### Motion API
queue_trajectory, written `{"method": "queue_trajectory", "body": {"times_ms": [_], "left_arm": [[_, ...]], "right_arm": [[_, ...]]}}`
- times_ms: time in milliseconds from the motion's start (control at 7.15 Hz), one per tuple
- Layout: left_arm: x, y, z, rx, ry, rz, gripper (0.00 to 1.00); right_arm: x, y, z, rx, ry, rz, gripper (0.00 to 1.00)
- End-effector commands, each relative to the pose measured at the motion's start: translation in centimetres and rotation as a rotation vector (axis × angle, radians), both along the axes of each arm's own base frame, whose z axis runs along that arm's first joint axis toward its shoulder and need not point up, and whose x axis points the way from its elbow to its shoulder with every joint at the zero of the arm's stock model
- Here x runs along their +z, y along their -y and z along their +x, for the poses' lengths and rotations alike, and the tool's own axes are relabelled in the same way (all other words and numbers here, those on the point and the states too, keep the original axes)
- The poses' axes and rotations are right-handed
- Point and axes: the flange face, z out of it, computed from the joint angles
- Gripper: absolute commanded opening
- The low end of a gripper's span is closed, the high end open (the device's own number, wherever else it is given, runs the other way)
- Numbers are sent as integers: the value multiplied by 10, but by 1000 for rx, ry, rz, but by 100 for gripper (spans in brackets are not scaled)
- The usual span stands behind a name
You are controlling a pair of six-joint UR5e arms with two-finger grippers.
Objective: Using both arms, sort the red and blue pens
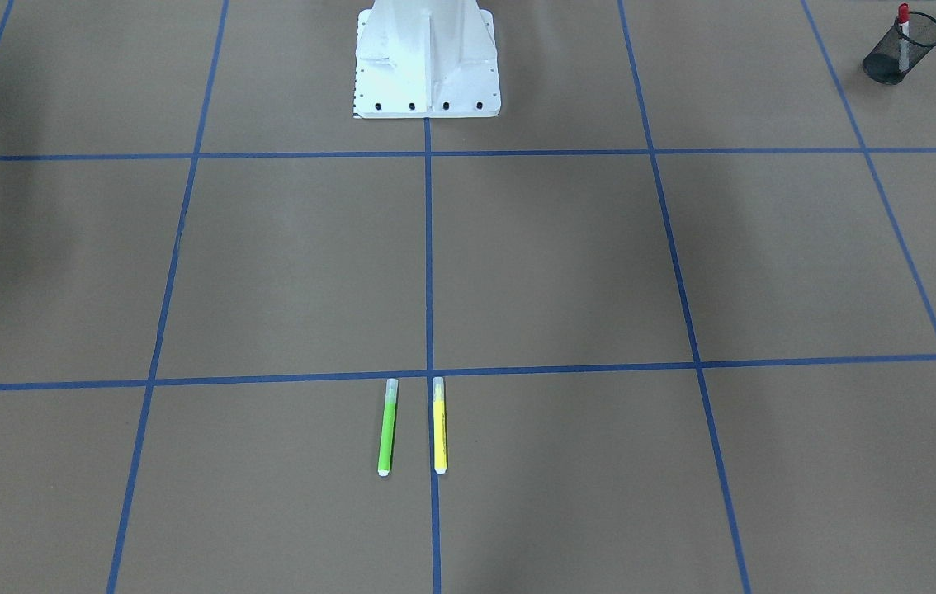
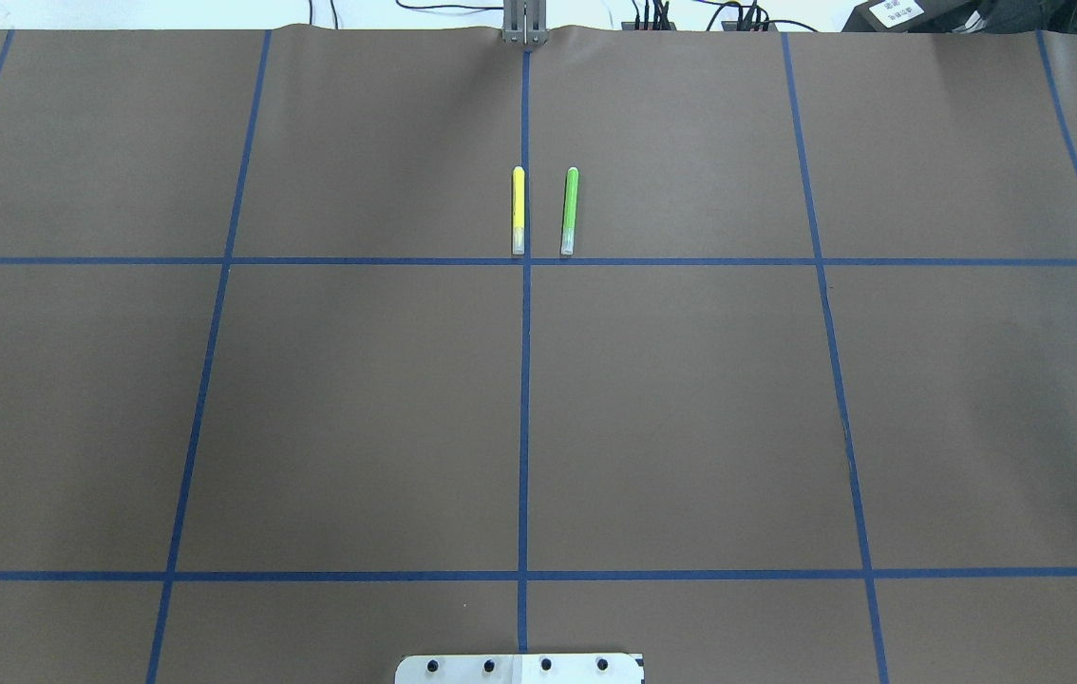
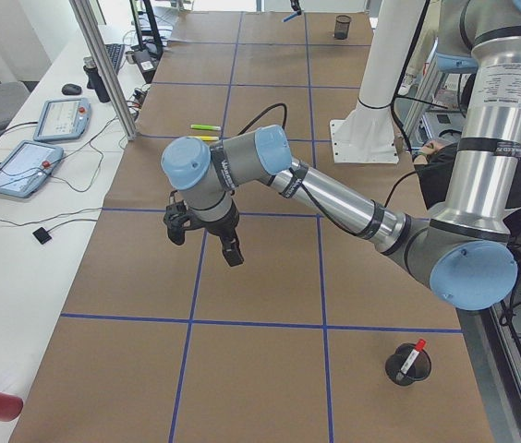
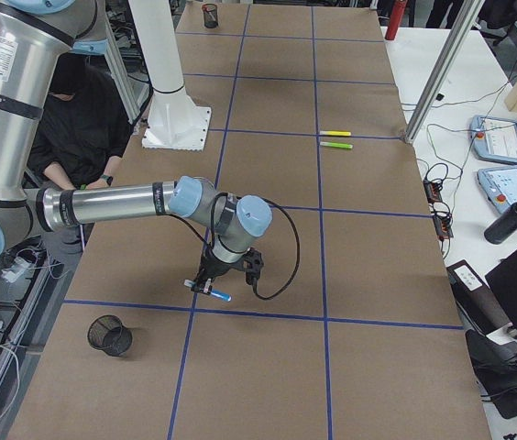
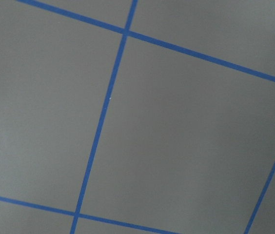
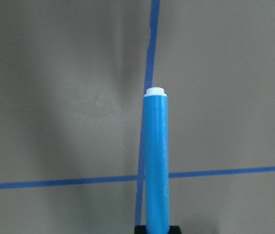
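- Blue pen (image 6: 156, 161) is clamped in the right pincer (image 4: 209, 280). The jaws are closed on its barrel, and it sits roughly level above the bench (image 2: 358, 408), inboard of the corner where the robot's edge meets the right end.
- An empty mesh cup (image 4: 103, 344) stands toward that same corner, near the pen but apart from it. I take it to be this pen's bin.
- The step in hand looks to be the delivery of this pen. The red pen (image 1: 903, 15) stands in the other mesh cup (image 1: 885, 64), at the opposite corner on the robot's edge, so that half of the sort seems done.
- The next move calls for bringing the pen over the cup's mouth and tipping it end-down, since a level pen would lie across the rim. Only then should the jaws part. The cup looks light, so a low approach could knock it over.
- The left pincer (image 3: 231, 251) hangs over the left half of the bench. It shows only from the side, so I cannot tell how far open it is.
- A white pedestal (image 1: 427, 58) stands at the middle of the robot's edge, well apart from both cups.
- A green marker (image 2: 569, 211) and a yellow marker (image 2: 519, 211) lie side by side, parallel, at the middle near the far edge. They are well apart from either arm and no part of this sort.
- Wide bare surface lies between the pincers and those markers.
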Motion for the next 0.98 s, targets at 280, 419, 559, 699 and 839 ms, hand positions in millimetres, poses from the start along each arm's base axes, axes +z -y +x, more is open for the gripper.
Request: {"method": "queue_trajectory", "body": {"times_ms": [280, 419, 559, 699, 839], "left_arm": [[-35, 25, 42, -97, 10, 64, 100], [-49, 31, 51, -115, 2, 54, 100], [-62, 36, 64, -117, 2, 49, 100], [-69, 43, 68, -112, 4, 65, 100], [-70, 44, 74, -100, 3, 68, 100]], "right_arm": [[64, -92, 52, -138, 146, -276, 0], [86, -113, 55, -126, 149, -347, 0], [107, -131, 56, -117, 153, -415, 0], [124, -147, 57, -129, 179, -451, 0], [139, -160, 60, -137, 219, -472, 0]]}}
